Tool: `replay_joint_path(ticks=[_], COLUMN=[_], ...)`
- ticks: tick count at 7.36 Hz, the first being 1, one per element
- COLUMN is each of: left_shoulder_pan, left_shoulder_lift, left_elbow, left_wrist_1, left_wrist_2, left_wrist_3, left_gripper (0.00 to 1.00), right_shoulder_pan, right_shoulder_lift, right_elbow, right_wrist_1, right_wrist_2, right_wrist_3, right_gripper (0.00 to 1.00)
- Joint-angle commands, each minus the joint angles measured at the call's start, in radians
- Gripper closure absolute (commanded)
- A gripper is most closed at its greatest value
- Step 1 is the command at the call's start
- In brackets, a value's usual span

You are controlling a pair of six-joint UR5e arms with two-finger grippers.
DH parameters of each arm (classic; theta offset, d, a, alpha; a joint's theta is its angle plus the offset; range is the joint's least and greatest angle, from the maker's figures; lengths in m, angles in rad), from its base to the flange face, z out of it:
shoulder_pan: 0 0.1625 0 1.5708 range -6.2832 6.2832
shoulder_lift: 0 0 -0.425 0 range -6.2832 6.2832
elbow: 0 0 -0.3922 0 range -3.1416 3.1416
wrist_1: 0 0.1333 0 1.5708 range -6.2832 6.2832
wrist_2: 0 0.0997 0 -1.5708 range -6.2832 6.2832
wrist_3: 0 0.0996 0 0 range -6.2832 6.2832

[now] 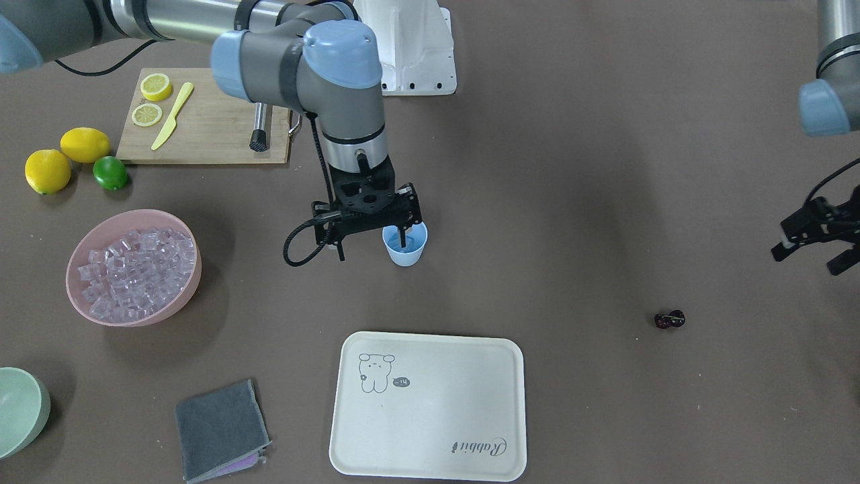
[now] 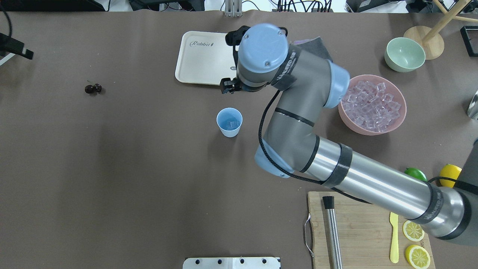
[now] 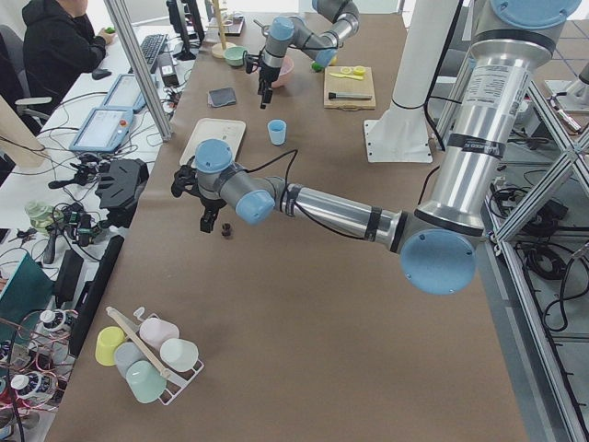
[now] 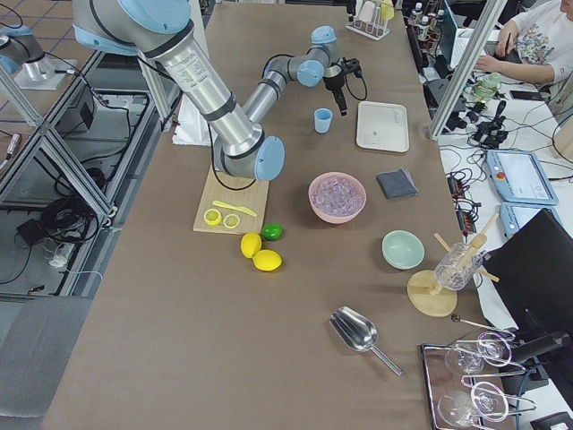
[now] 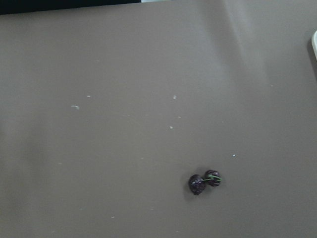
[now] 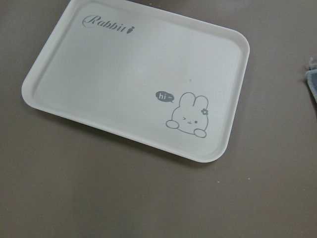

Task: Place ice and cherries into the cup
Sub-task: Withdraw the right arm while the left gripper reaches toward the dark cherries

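Note:
The light-blue cup (image 1: pixel 406 250) stands upright mid-table, with a few clear ice cubes (image 2: pixel 231 123) in its bottom. More ice (image 1: pixel 138 270) fills the pink bowl (image 1: pixel 176 304). My right gripper (image 1: pixel 371 247) hangs open well above the cup and off to its side, nothing between the fingers. The dark cherries (image 1: pixel 670 320) lie alone on the table, also low in the left wrist view (image 5: pixel 204 182). My left gripper (image 1: pixel 811 259) hovers open near them, off to their side and holding nothing.
A cream tray (image 1: pixel 430 403) lies beyond the cup. A grey cloth (image 1: pixel 222 430) and a pale green bowl (image 1: pixel 20 410) sit past the pink bowl. A cutting board (image 1: pixel 208 124) with lemon slices, a knife and a muddler, two lemons and a lime (image 1: pixel 109 173) are near the robot's base.

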Motion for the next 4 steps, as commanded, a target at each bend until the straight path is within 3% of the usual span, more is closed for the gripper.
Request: replay_joint_path(ticks=[1,2,4], left_shoulder_pan=[0.132,0.137,0.183], left_shoulder_lift=[-0.071,-0.088,-0.115], left_elbow=[0.105,0.16,0.258], left_wrist_1=[-0.008,-0.044,-0.149], left_wrist_2=[0.108,0.11,0.161], left_wrist_3=[-0.043,-0.042,-0.046], left_gripper=[0.03,0.03,0.03], right_shoulder_pan=[0.3,0.458,0.666], right_shoulder_lift=[-0.186,-0.266,-0.386], right_elbow=[0.085,0.066,0.004], right_wrist_1=[0.007,0.001,0.001], right_wrist_2=[0.331,0.452,0.6], right_wrist_3=[-0.288,-0.511,-0.862], right_gripper=[0.02,0.02,0.02])
